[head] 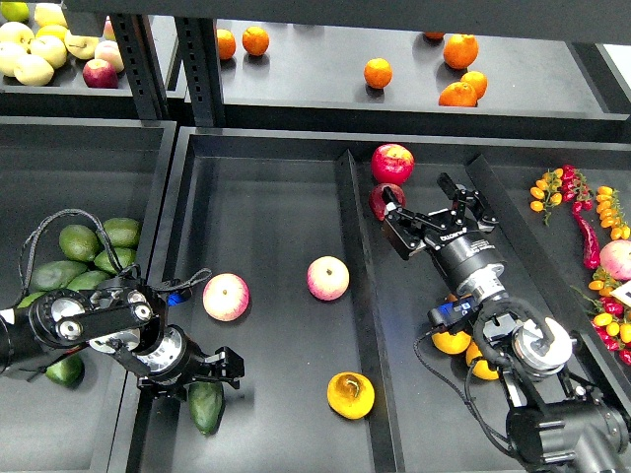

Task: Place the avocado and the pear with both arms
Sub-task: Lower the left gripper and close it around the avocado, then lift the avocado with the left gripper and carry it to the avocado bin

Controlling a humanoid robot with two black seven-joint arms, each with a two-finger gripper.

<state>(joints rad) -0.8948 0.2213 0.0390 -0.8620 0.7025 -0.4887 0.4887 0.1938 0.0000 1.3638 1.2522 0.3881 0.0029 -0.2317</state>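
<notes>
Left hand [210,379] spread around avocado [206,406], right hand [431,217] open, empty

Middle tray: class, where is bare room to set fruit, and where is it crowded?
Free: the tray's back half, behind both apples. Crowded: the front, with left gripper, avocado and pear.

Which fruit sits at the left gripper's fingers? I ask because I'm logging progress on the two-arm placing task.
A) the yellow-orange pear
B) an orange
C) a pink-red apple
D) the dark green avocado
D: the left gripper has its fingers on either side of the avocado on the tray floor, while the pear lies apart to the right, untouched.
</notes>
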